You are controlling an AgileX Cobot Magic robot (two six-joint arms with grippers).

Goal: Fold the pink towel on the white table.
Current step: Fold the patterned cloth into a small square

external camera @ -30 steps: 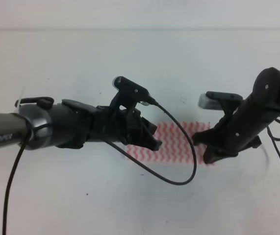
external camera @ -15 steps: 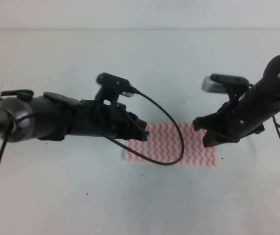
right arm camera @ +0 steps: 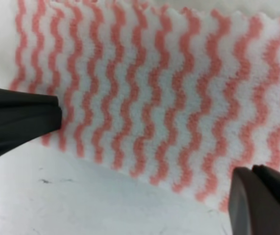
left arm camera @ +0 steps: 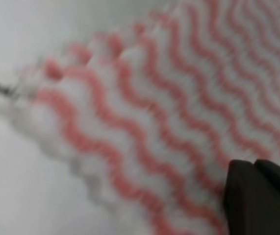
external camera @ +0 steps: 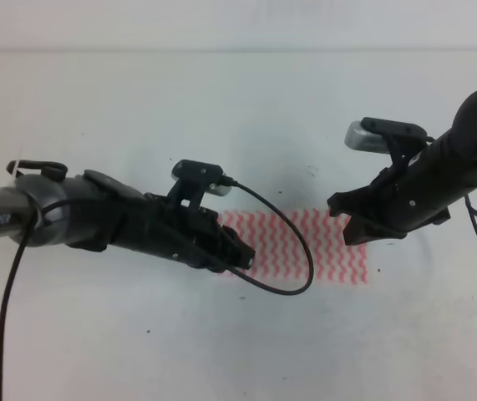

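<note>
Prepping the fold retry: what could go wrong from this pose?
1. The left hand sits over the pink towel near its left edge; a shallow pinch could slip off.
2. Its cable droops across the cloth and may drag it.
3. The right hand may pull unevenly, skewing the fold.

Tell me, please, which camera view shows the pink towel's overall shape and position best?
The exterior high view: the pink towel lies flat on the white table between both arms, though its ends are partly covered. The right wrist view shows a sharp close-up of its stripes and one edge; the left wrist view shows only a blurred corner.
</note>
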